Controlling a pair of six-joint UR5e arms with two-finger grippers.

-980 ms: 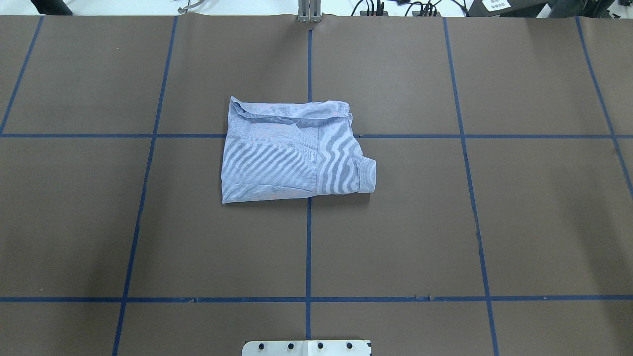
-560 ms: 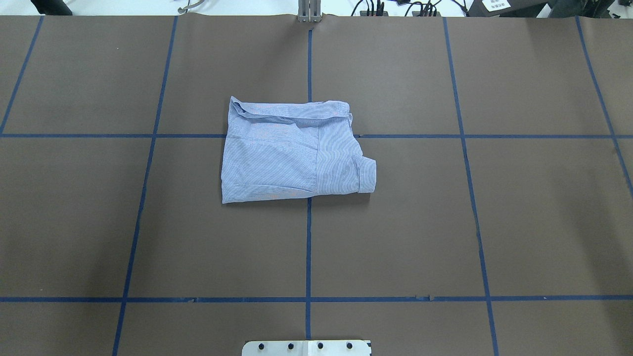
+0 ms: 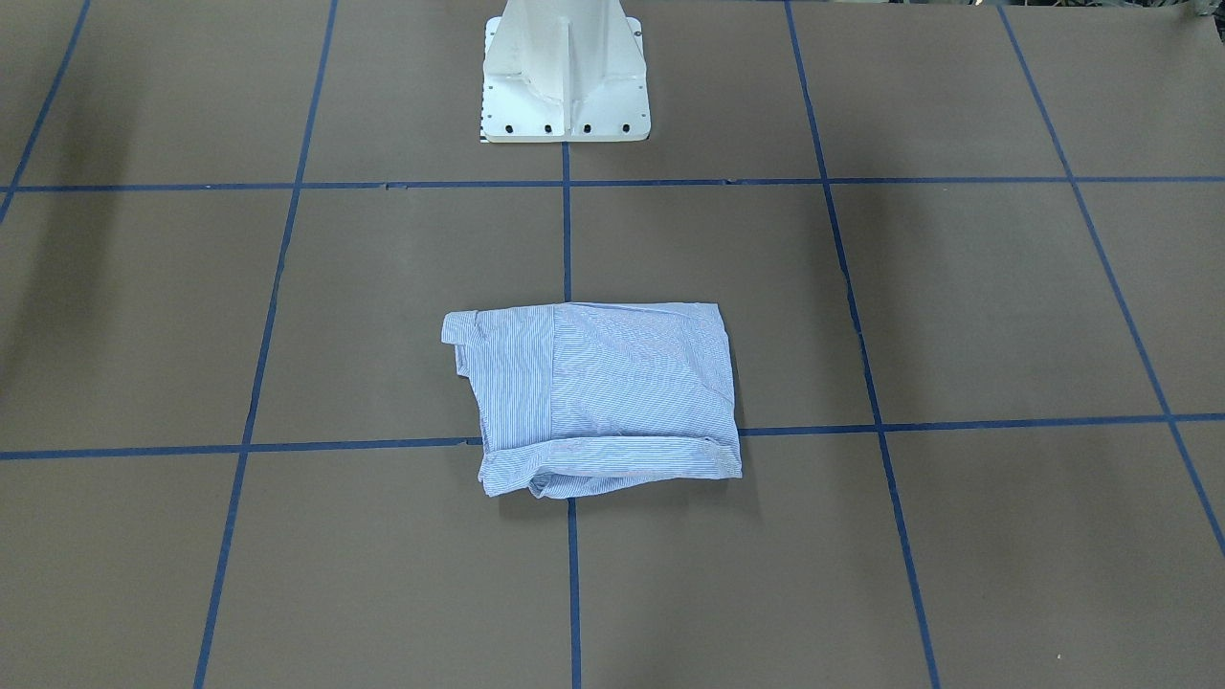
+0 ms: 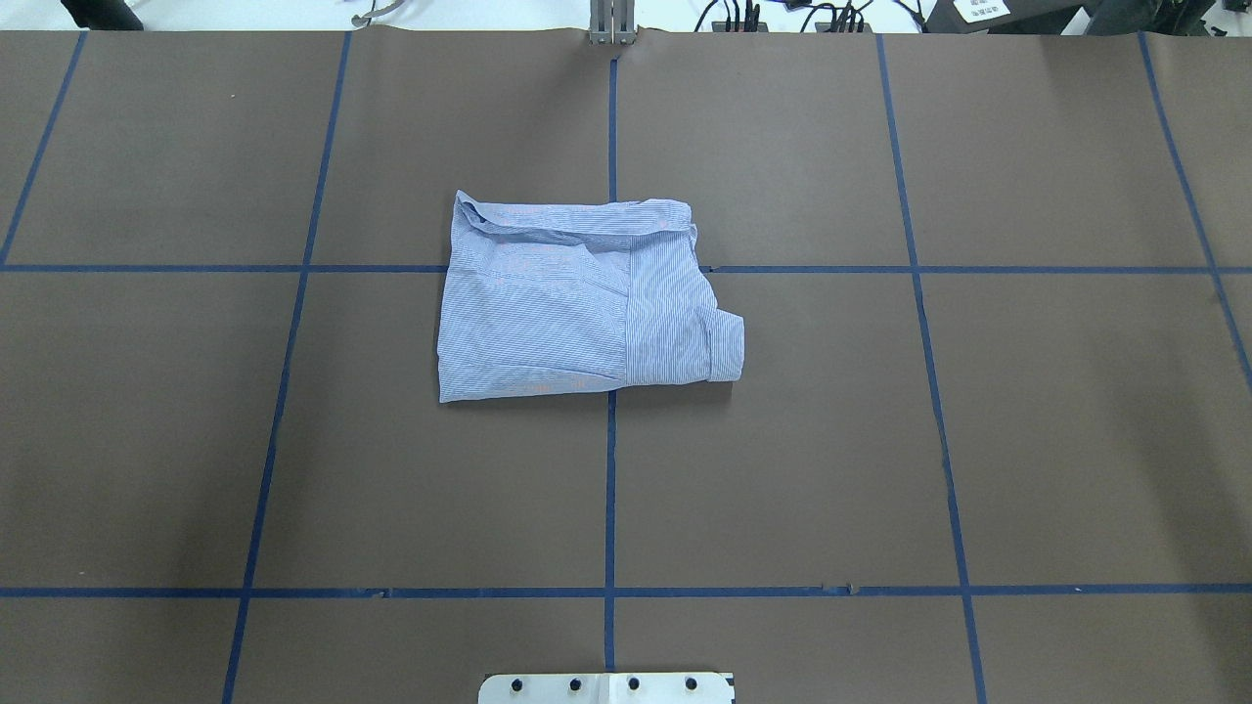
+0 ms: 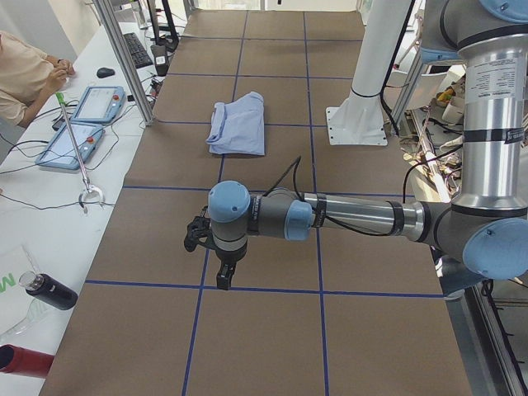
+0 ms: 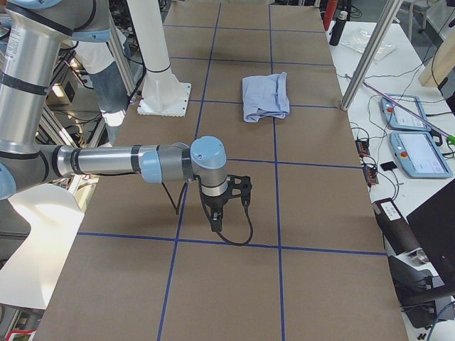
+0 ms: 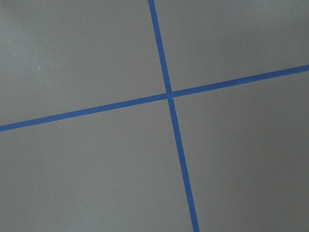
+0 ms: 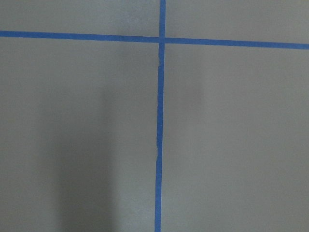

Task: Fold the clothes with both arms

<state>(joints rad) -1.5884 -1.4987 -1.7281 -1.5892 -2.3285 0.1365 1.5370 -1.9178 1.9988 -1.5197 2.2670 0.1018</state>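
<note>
The light blue striped shirt (image 4: 577, 303) lies folded into a compact rectangle near the middle of the brown table, one cuff sticking out at its right side. It also shows in the front view (image 3: 598, 397), the left side view (image 5: 239, 124) and the right side view (image 6: 264, 96). My left gripper (image 5: 221, 276) hangs over bare table far from the shirt, near the table's left end. My right gripper (image 6: 216, 222) hangs over bare table near the right end. Both show only in the side views, so I cannot tell whether they are open or shut. Both wrist views show only tape lines.
The white pedestal base (image 3: 565, 86) stands at the robot's side of the table. Blue tape lines (image 4: 610, 489) grid the brown surface. Teach pendants (image 5: 82, 124) and a seated operator (image 5: 21, 74) are at a side table, along with a dark bottle (image 5: 49, 290).
</note>
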